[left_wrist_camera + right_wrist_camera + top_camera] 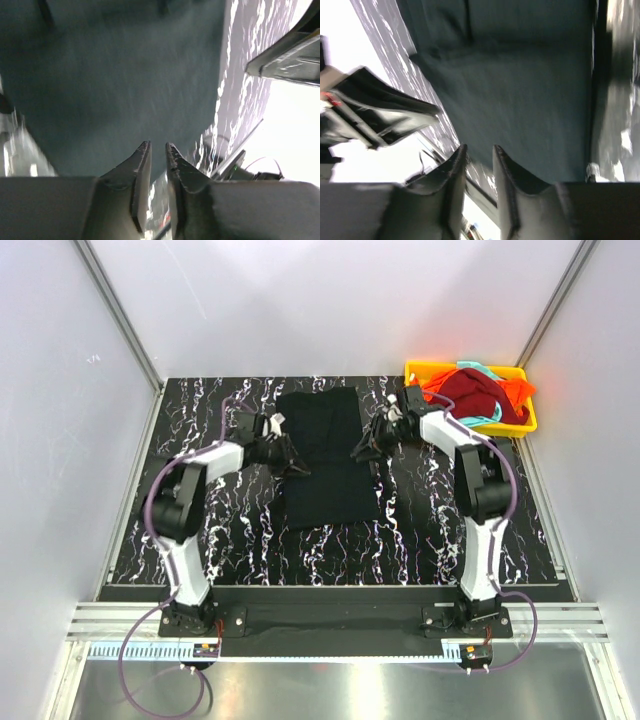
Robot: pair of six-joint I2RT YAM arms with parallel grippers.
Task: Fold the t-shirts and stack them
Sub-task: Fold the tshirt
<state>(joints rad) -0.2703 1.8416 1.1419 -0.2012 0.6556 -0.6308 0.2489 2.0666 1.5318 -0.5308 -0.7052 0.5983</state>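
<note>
The black t-shirt [325, 455] lies flat on the table [420, 525], left of the yellow tray [415, 368]. The tray holds the dark red tee [478, 390], orange tee [518, 392] and teal tee [478, 367] in a heap. The right gripper [362, 450] is at the black shirt's edge nearer the tray and the left gripper [292, 462] is at the farther edge (jaws of both narrowly parted; I cannot tell whether either pinches fabric).

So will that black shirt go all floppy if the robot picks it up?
Probably floppy: the black shirt lies limp and flat on the table, already creased across its middle. It likely hangs down from wherever it is pinched. Being thin cloth, it is probably light.
</note>
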